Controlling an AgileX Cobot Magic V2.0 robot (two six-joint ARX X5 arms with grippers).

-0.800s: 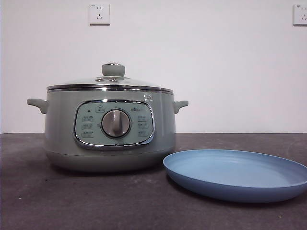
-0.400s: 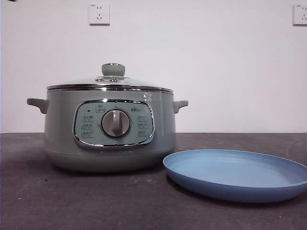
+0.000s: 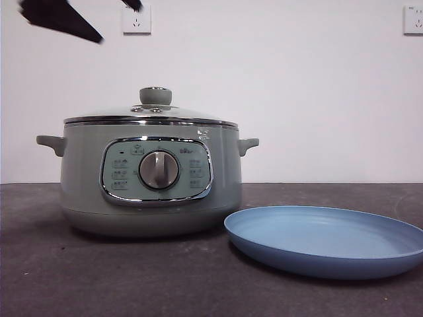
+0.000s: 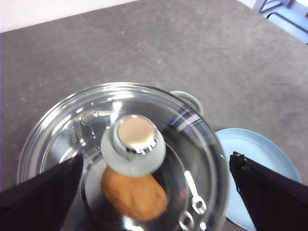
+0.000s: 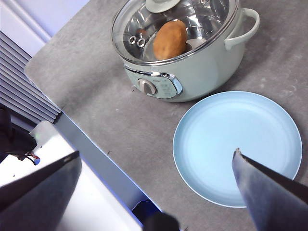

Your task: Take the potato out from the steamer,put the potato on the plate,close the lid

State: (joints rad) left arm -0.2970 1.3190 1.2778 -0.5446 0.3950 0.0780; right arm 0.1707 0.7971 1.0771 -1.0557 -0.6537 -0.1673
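Observation:
The sage-green steamer (image 3: 151,178) stands left of centre on the dark table, with the glass lid (image 3: 151,113) resting on it, knob (image 3: 156,96) up. Through the glass, the orange-brown potato (image 4: 134,196) (image 5: 169,39) lies inside the pot. The light-blue plate (image 3: 327,239) lies bare to the steamer's right. My left gripper (image 3: 121,26) hangs open above the lid, and in the left wrist view its jaws spread wide on either side of the knob (image 4: 134,144). My right gripper (image 5: 157,153) is open high above the plate (image 5: 236,144), holding nothing.
Two wall sockets (image 3: 137,19) (image 3: 413,20) sit on the white wall behind. In the right wrist view the table's front edge (image 5: 91,139) runs close to the steamer, with a white frame and grey slats beyond it.
The left gripper's black jaws have come down into the top-left of the front view. Steamer, lid and plate have not moved.

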